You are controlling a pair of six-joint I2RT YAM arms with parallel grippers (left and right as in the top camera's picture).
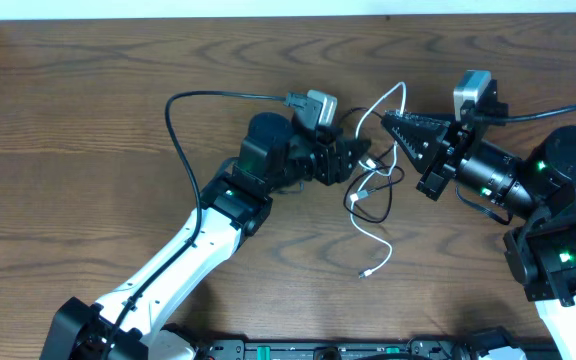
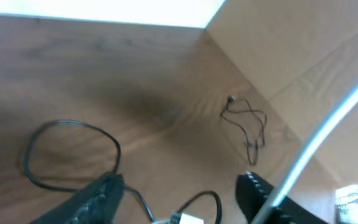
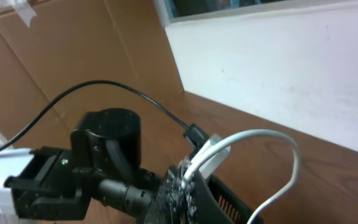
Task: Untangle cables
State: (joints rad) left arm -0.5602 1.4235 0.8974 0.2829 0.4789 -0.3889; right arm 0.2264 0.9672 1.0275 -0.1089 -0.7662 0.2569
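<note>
The white cable [image 1: 382, 240] runs from a high loop near my right gripper [image 1: 390, 118] down the wooden table [image 1: 88, 150] to a small plug at the front. The black cable [image 1: 351, 204] curls around it at the centre. In the right wrist view my right gripper [image 3: 188, 175] is shut on the white cable [image 3: 291, 155], which arcs away to the right. My left gripper [image 1: 360, 160] is just left of the tangle. In the left wrist view my left gripper [image 2: 180, 183] is open, with a black cable loop [image 2: 211, 196] and a white plug [image 2: 185, 219] between its fingers. A blurred white cable [image 2: 316, 143] crosses its right finger.
The left arm's thick black cable [image 1: 183, 120] loops over the table at the back left. A thin black loop [image 2: 73, 155] and a small black cord [image 2: 247, 124] lie on the wood ahead of the left fingers. Brown cardboard [image 3: 73, 50] and a white wall [image 3: 278, 56] stand behind.
</note>
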